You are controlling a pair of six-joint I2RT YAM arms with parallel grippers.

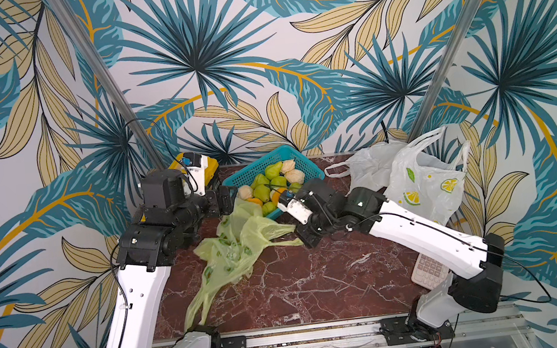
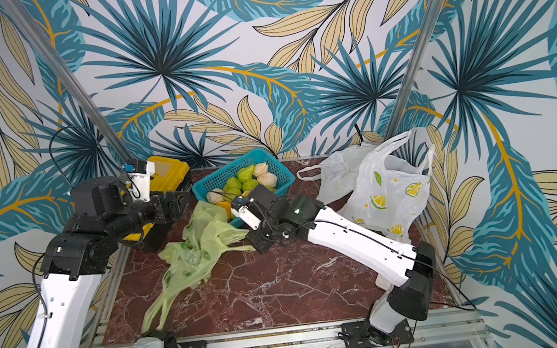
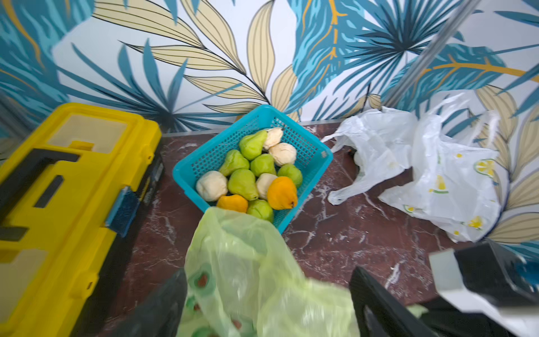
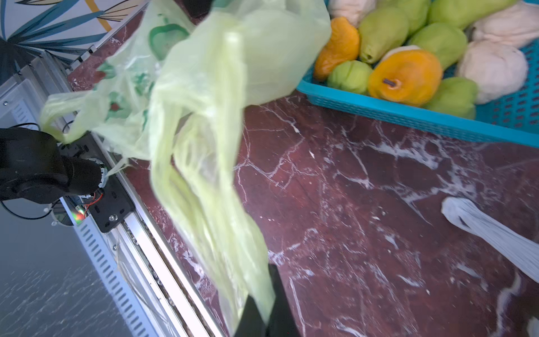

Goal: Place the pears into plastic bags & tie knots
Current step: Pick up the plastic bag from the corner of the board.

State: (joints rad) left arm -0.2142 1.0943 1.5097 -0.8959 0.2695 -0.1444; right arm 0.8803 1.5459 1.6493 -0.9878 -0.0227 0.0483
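Currently the right gripper (image 4: 264,294) is pinched tight on a bunched strip of the green bag (image 1: 235,244). That bag sprawls on the table (image 1: 318,284), its top up against the basket (image 3: 182,175). Left gripper (image 3: 267,277) has its jaws wide apart, with nothing between them. Pears (image 3: 250,181) are piled in the basket. Lemon-print bag (image 1: 424,183) and plain white bag (image 1: 364,168) lie right of the basket, yellow toolbox (image 3: 73,189) left of it.

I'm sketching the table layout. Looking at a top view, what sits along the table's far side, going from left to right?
yellow toolbox → teal basket → plain white bag → lemon-print bag
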